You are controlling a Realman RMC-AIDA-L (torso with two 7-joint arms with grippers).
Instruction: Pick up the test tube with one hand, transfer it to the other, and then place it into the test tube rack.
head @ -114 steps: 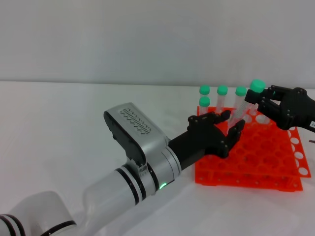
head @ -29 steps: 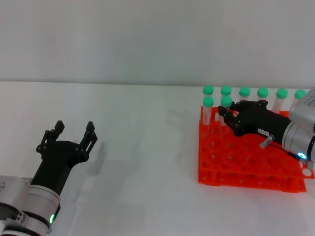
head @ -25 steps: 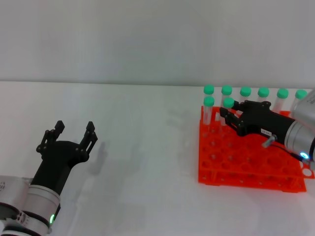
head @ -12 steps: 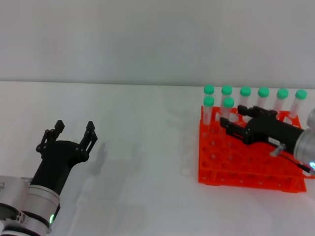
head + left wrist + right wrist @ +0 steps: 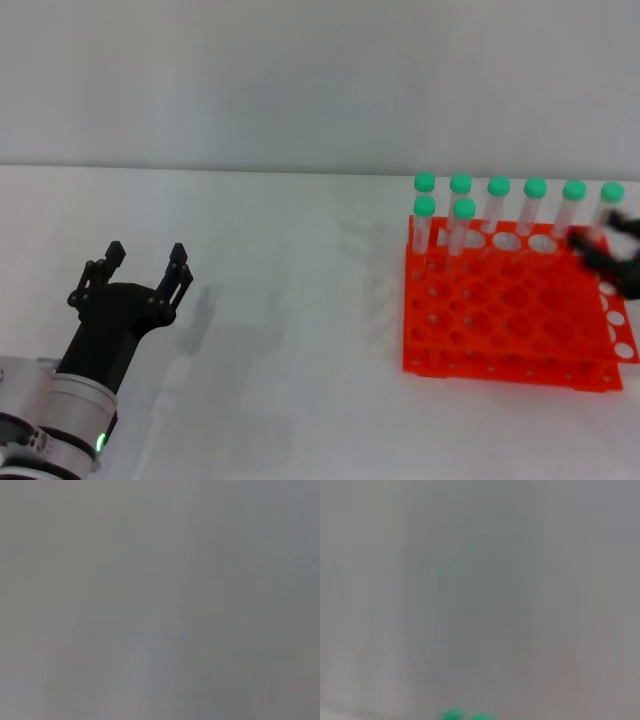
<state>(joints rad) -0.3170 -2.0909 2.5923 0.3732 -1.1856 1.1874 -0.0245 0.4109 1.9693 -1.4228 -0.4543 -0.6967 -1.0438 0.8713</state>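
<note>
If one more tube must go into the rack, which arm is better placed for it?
Probably the right: the right gripper is at the test tube rack. The left gripper, open and empty, is far off across the table.

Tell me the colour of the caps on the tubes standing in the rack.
Green, on every tube in the orange-red rack. The head view shows it best.

Rack (image 5: 505, 320) bright orange-red, its top a regular grid of round holes showing pale through the plastic; the tubes standing in it, test tube (image 5: 461, 228) among them, are clear-bodied with green caps, and two green cap tops (image 5: 465, 715) also show in the right wrist view. Left gripper (image 5: 140, 275) matte black on a white-silver arm with a small green light; right gripper (image 5: 605, 255) black too, only partly in view. Table (image 5: 270, 300) plain white, wall (image 5: 300, 80) behind a flat pale grey, left wrist view an even grey.
</note>
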